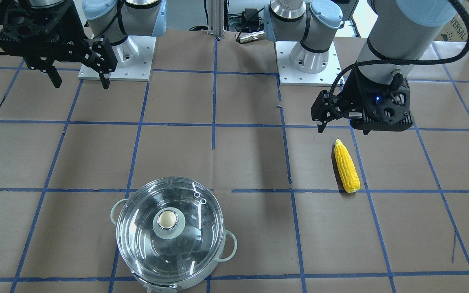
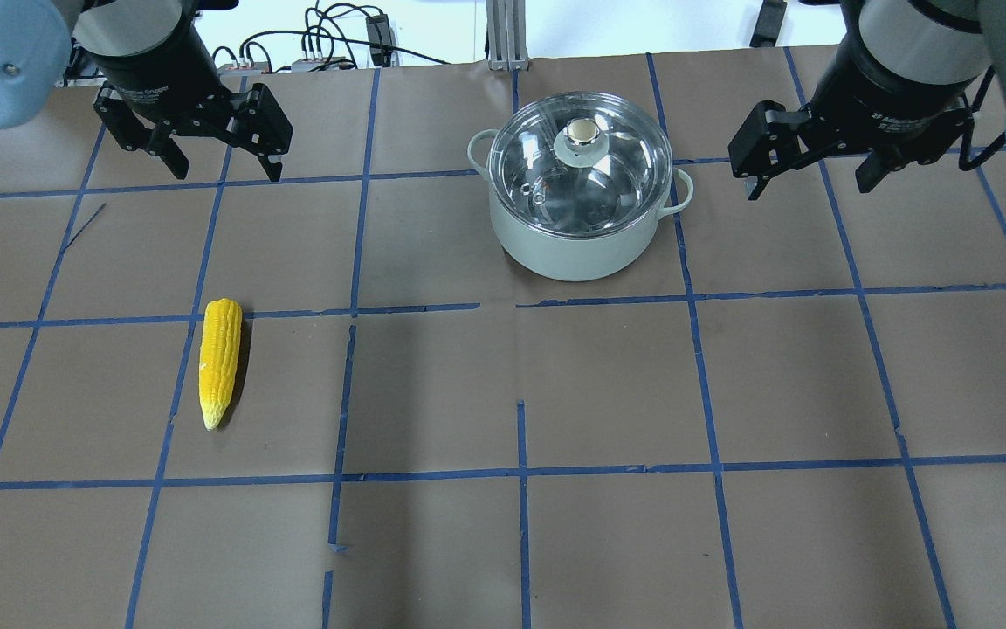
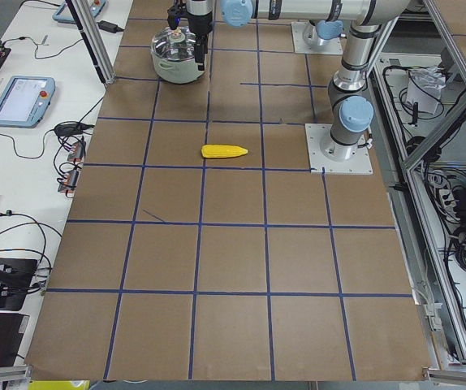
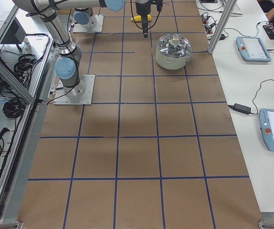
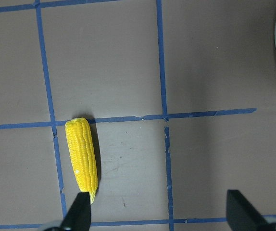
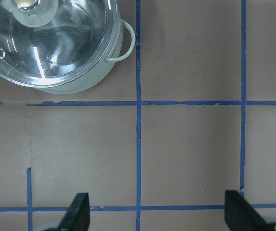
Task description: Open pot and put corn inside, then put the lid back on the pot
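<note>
The pot [image 2: 573,253] stands at the far middle of the table with the glass lid [image 2: 621,179] shut on it, its cream knob [image 2: 582,132] on top. The corn [image 2: 219,358] lies flat on the robot's left side, tip toward the robot. My left gripper [image 2: 225,166] is open and empty, raised beyond the corn. In the left wrist view the corn [image 5: 81,156] ends beside one fingertip [image 5: 80,211]. My right gripper [image 2: 809,183] is open and empty, raised to the right of the pot. The right wrist view shows the pot [image 6: 104,72] and lid [image 6: 46,38] at top left.
Brown paper with a blue tape grid [image 2: 520,472] covers the table. The two arm base plates [image 1: 116,61] [image 1: 310,65] sit at the robot's edge. Cables and a metal post [image 2: 503,35] line the far edge. Tablets [image 4: 251,47] lie on a side bench.
</note>
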You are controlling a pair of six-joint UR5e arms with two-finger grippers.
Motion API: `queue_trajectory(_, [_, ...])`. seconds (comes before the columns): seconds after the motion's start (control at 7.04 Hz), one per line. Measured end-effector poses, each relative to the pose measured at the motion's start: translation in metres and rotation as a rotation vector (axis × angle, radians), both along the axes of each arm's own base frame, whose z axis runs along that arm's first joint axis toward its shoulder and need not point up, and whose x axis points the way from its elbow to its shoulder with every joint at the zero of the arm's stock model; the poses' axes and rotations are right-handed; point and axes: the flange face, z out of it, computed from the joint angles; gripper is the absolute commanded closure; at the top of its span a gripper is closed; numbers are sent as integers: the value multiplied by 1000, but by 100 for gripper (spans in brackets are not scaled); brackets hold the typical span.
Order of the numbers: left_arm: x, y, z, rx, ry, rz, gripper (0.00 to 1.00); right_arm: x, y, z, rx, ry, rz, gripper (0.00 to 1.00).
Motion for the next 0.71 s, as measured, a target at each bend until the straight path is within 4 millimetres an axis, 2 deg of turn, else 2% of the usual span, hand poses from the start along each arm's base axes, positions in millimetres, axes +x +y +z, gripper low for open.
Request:
queue_trajectory(0.43, [-2, 0, 3, -6, 1, -2, 0, 0, 0, 1, -2, -5, -2, 0])
queue_trajectory(0.71, [-5, 8, 11, -4, 1, -10, 0, 7, -11, 3, -16, -29, 3, 1])
